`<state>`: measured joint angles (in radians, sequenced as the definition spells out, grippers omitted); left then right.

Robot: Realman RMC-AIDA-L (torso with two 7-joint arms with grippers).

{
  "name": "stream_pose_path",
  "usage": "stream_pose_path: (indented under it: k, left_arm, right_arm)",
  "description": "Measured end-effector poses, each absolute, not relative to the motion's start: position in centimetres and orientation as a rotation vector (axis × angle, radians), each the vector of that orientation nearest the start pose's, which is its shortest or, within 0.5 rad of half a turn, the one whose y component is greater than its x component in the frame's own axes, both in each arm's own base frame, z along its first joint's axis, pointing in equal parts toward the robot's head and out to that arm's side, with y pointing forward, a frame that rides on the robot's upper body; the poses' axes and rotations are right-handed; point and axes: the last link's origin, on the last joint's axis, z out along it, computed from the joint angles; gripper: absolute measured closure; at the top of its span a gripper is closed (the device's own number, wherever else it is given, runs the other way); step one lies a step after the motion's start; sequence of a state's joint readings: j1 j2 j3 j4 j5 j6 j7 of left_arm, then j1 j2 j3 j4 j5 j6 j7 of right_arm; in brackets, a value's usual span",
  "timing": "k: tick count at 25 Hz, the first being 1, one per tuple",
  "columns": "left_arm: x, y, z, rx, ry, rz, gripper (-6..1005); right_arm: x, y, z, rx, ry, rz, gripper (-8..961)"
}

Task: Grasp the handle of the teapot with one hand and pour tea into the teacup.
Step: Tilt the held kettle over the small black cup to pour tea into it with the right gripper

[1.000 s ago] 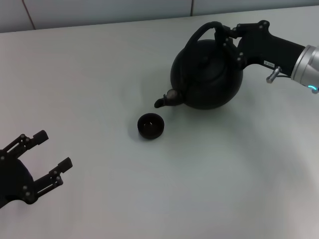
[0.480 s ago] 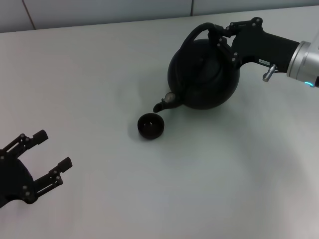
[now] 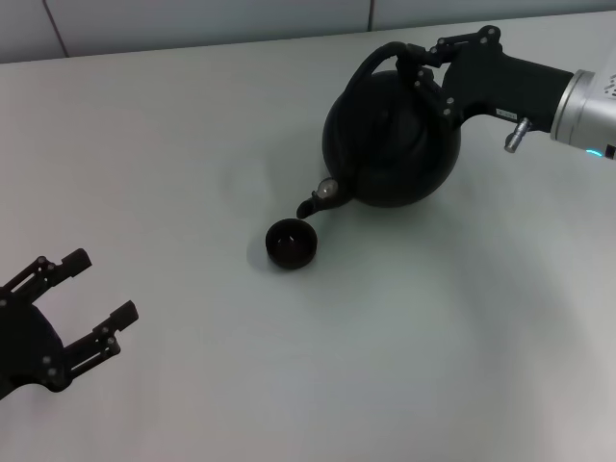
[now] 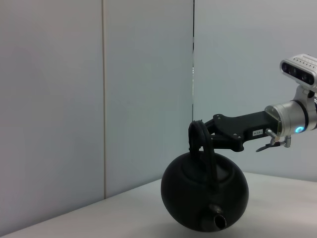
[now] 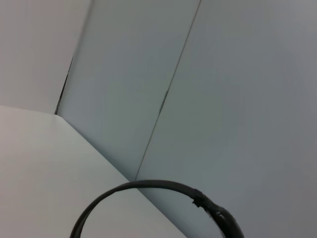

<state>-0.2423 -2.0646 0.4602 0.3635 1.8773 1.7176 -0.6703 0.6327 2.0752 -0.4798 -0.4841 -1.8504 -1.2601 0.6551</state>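
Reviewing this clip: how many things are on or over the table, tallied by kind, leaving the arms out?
Teapot, gripped at its handle by the right gripper: 1
Teacup: 1
Total: 2
The left gripper is parked open near the table's edge.

The right claw [image 3: 426, 65] is matte black, made of jointed link bars with small silver screws at the pivots. Behind it comes a long black body with a small white label on its side. A short silver pin stands out under this body. Next comes a silver metal wrist ring with a small cyan light. In the left wrist view, a white camera bar sits on top of this wrist. The left claw [image 3: 85, 295], at 8 o'clock in the head view, has the same black links and screws.
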Motion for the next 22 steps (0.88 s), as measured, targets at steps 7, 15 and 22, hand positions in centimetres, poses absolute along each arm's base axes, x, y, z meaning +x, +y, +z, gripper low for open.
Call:
stream_pose_path:
  k: [7,15,22]
  left_arm:
    - [-33.41,22.04,-0.34,-2.379,-0.329,-0.892,208]
    - [-33.41,22.04,-0.34,-2.379,-0.329,-0.892,209]
    - [-33.33,22.00,-0.43,-2.377,-0.331,-0.900,209]
  right_arm:
    - [26.34,38.99,1.15,-2.304,-0.056,0.501,859]
    - [26.03,39.14,0.88,-2.323,-0.098,0.476,859]
    - [25.69,39.35,0.82,-2.334,-0.131,0.455,859]
